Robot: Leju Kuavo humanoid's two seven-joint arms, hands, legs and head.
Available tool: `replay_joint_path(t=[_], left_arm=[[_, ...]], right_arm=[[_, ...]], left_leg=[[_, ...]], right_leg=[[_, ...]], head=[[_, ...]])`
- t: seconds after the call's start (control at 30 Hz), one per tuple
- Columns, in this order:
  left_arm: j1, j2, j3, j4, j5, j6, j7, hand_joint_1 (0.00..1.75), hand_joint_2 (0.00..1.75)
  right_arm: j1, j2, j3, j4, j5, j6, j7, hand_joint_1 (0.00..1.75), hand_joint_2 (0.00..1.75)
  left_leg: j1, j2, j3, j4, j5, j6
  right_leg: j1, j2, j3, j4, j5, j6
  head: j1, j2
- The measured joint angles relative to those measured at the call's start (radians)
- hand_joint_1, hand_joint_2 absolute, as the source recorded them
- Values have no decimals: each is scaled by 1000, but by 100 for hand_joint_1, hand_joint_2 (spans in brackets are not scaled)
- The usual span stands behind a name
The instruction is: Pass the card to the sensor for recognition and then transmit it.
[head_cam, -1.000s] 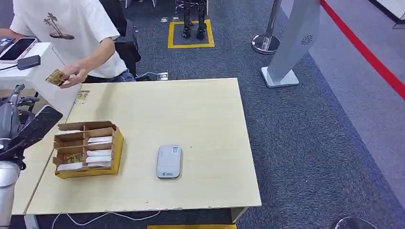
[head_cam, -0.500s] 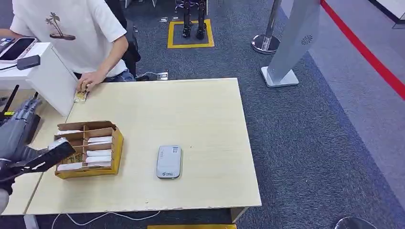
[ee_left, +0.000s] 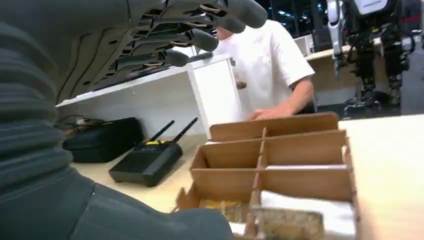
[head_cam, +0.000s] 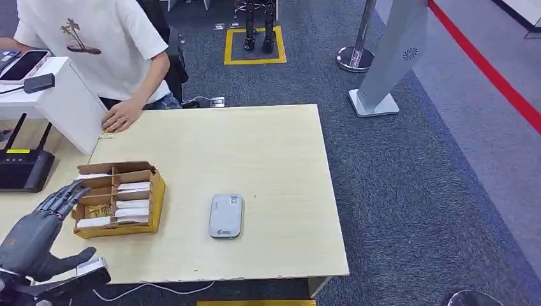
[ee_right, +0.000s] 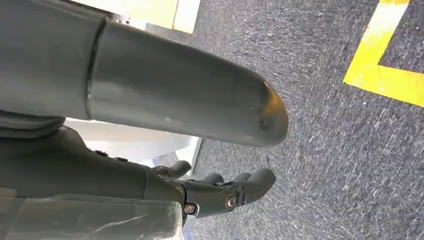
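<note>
Wooden table (head_cam: 268,146) on grey carpet, card box (head_cam: 118,199) at its left side, sensor (head_cam: 226,216) mid-table. Left hand (head_cam: 39,237) hovers beside the box, fingers spread, empty. Right hand (ee_right: 220,192) hangs low, fingers extended. I'd come in over one card (head_cam: 97,211) and pinch just that one.

Matt pale wood table (head_cam: 255,146), brown cardboard box (head_cam: 117,199), glossy plastic sensor (head_cam: 226,216)

Head camera looks steeply down from high over the worktop (head_cam: 255,153). Left wrist camera sits low, sharing the card box (head_cam: 118,199) (ee_left: 280,165) at 5 o'clock. Right wrist camera faces carpet (ee_right: 320,130).
</note>
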Motion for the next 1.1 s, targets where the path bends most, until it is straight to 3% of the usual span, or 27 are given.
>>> replay_joint_path(t=[0.13,0.27,0.47,0.93,1.1], left_arm=[[32,9,0,0,-142,50,64,0,175],[30,4,-2,23,-231,57,100,0,175],[-28,-27,-19,102,-298,51,105,0,175],[-200,-136,-91,287,-316,20,80,0,175],[-247,-159,-127,335,-265,4,57,0,175]], right_arm=[[0,0,0,0,1,0,3,0,0],[0,0,0,0,6,0,7,0,0],[-1,0,0,0,21,1,7,0,0],[-4,-1,0,0,39,2,3,0,0],[-5,-1,0,0,41,5,3,0,0]], left_leg=[[0,-1,0,0,0,0],[0,-1,0,0,0,0],[0,-2,0,0,0,0],[0,-2,0,0,0,0],[0,-1,0,0,0,0]], right_leg=[[0,-1,0,0,0,0],[0,-1,0,0,0,0],[0,-2,1,0,0,0],[0,-2,0,0,0,0],[0,-1,0,0,0,0]], head=[[0,0],[0,0],[0,0],[0,0],[0,0]])
